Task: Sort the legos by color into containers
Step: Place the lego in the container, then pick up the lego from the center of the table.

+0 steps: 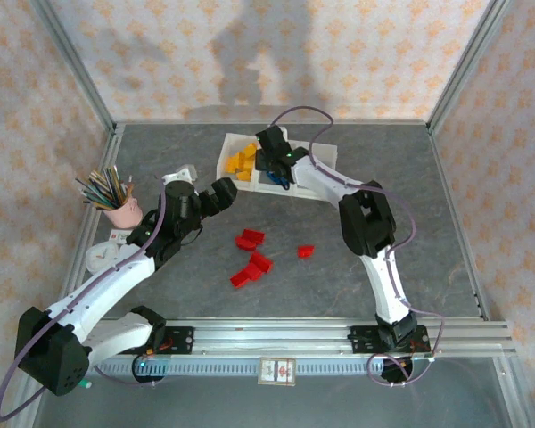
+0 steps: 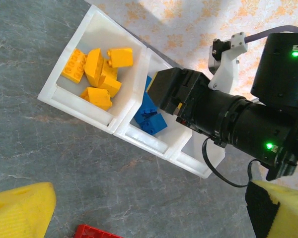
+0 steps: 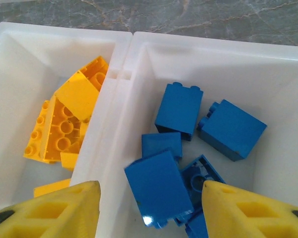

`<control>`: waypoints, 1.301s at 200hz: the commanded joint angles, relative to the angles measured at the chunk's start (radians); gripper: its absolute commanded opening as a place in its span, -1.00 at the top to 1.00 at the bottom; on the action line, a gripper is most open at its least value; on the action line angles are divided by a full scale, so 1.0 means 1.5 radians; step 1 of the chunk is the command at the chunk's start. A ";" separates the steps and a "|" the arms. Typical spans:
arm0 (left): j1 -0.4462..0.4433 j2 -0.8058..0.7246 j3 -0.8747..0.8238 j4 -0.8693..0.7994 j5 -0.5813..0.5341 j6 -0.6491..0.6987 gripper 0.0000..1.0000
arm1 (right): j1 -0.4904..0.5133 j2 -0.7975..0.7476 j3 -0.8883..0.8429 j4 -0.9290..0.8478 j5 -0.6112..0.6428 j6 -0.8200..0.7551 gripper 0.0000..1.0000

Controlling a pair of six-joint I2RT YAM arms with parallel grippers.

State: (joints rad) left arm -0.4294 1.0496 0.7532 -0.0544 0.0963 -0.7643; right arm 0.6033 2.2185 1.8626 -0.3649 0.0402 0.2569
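So the biggest thing here is the grey table (image 1: 383, 178), and everything else I'll place off the white three-compartment tray (image 1: 234, 138) sitting toward its far side.

The right arm (image 1: 366, 223) reaches up to the tray, with the right gripper (image 3: 150, 184) hanging over the middle compartment. Its yellow fingers (image 3: 54, 208) are spread apart. There's a blue brick (image 3: 159, 186) lying between them, but there's a gap on each side, so it's not pinching anything as far as I can see.

The left arm (image 1: 116, 276) comes in from the tray's near-left side. The left gripper (image 2: 151, 198) sits just off that corner of the tray, above bare table, jaws spread wide with nothing between them.

The pink cup of pencils (image 1: 122, 212) is well off to the left of the tray.

Now the legos. The yellow bricks (image 2: 97, 72) are piled in the tray's left end compartment, six or so, jumbled at all angles. The blue bricks (image 3: 228, 129) are in the middle compartment, right next door across the divider, about five of them, some studs up and some tipped over.

The red bricks (image 1: 250, 239) aren't in the tray at all. They're loose on the table on the tray's near side, well apart from it: a small cluster plus one loner (image 1: 305, 251) a bit to the right.
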 commanded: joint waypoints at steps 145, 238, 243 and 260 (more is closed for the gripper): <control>-0.128 -0.056 -0.063 -0.002 0.043 -0.013 -0.98 | 0.034 -0.531 -0.614 -0.092 0.042 0.139 -0.48; -0.190 -0.030 -0.114 0.048 0.011 -0.067 -0.98 | 0.132 -0.507 -0.716 -0.015 -0.006 0.209 -0.60; -0.190 -0.028 -0.114 0.048 0.011 -0.069 -0.98 | 0.136 -0.498 -0.712 -0.013 -0.002 0.210 -0.60; -0.193 -0.028 -0.116 0.048 0.005 -0.070 -0.98 | 0.151 -0.473 -0.698 -0.004 0.005 0.213 -0.61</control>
State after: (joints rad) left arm -0.7101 0.9993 0.5949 -0.0242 0.1436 -0.8452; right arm 0.8032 1.4643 0.7856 -0.4164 0.0334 0.5503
